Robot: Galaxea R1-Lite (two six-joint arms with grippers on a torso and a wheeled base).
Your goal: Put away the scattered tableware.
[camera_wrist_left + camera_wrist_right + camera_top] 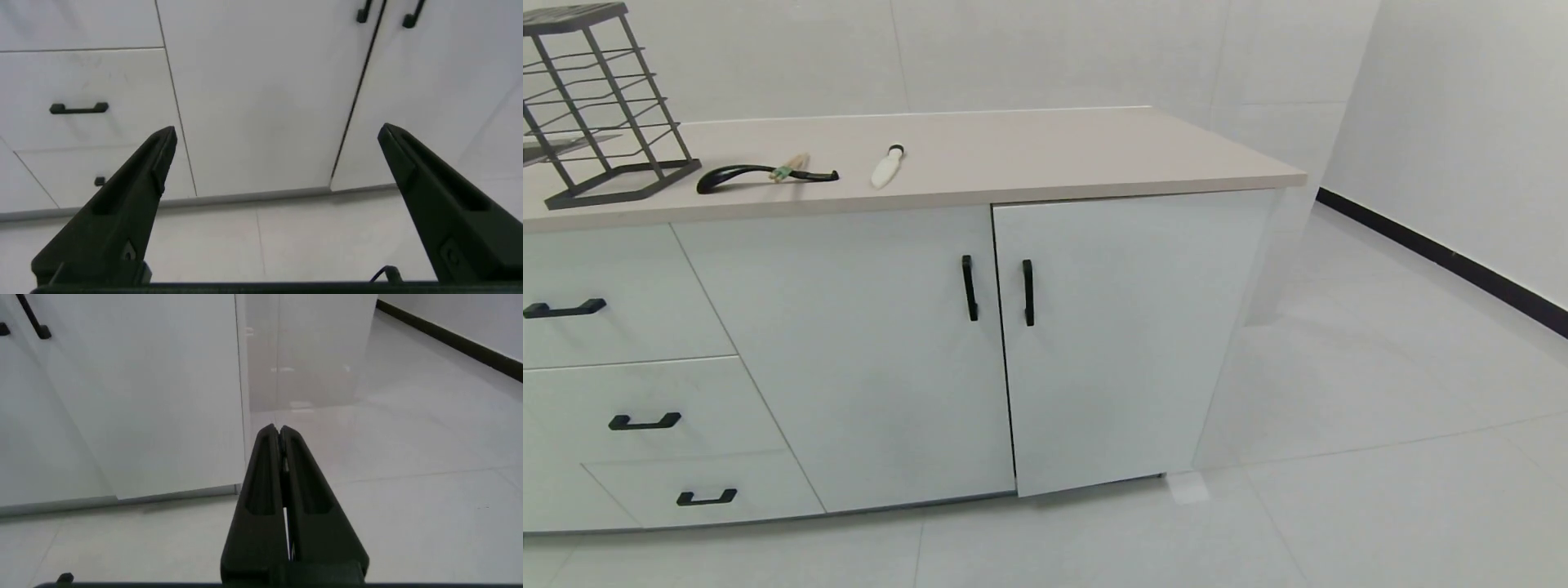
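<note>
Logged three loose pieces on beige countertop (1054,147), all in its left half and close to the front edge. Black ladle (727,175) flat on the surface, bowl end just right of black wire rack (605,106), handle pointing right along the edge. Wooden chopsticks (796,162) crossing the ladle's handle, seemingly touching it. White utensil (886,167) with black tip a little farther right, apart from both, lying at a slant. Rack upright at the counter's far left, base near the front edge. Below the counter: two white cabinet doors (1111,327) meeting at a centre seam, paired black vertical handles (969,287) either side of it; stacked drawers (621,302) to the left, each with a black horizontal pull. Right of the cabinet's end: broad stretch of pale tiled floor (1380,408) running to a wall with black baseboard (1445,257). Left gripper (278,135) spread wide, nothing between its fingers, low before the cabinet front, facing doors and lower drawers. Right gripper (279,433) pressed together, fingers touching, gripping nothing, over floor tile near the cabinet's right end.
</note>
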